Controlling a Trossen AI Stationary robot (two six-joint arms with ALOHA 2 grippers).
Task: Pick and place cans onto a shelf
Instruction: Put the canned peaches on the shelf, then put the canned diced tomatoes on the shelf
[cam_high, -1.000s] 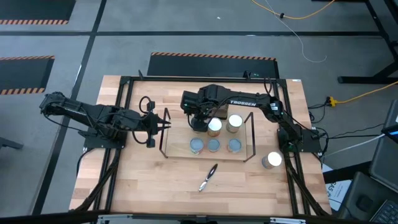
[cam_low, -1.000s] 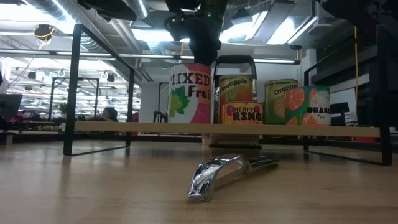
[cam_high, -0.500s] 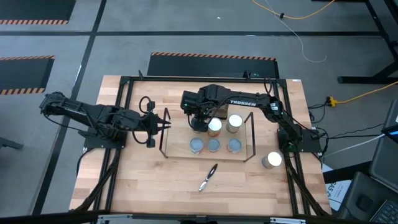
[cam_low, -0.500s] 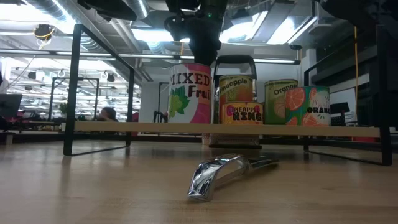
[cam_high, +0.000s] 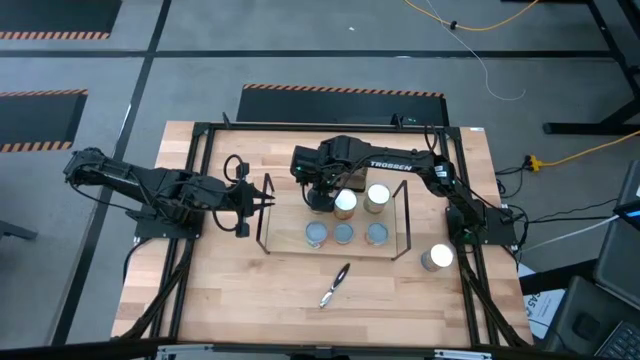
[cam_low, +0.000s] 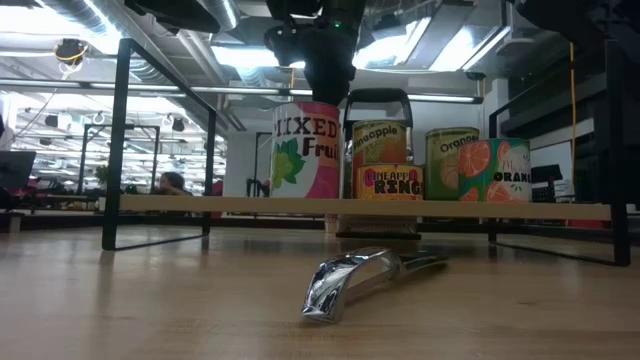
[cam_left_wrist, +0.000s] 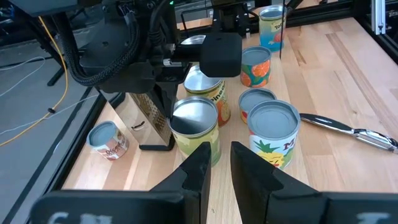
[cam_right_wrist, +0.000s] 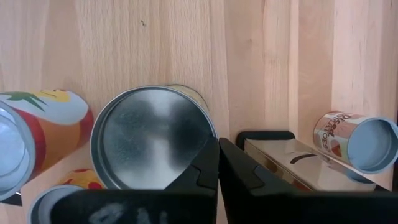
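Above the wooden shelf (cam_high: 290, 238), the right gripper (cam_high: 318, 198) hangs with its fingers pressed together on the silver rim of a tall can (cam_right_wrist: 152, 137) standing on the board. Five more cans (cam_high: 343, 234) stand beside it, while two sit off the rack. Left gripper (cam_high: 262, 205) waits beside the shelf, jaws slightly parted and empty.

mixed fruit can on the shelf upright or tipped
Upright: the mixed fruit can stands on the shelf board, label vertical.

Shiny metal cans (cam_high: 343, 203) on a matt wooden shelf (cam_low: 200, 204)
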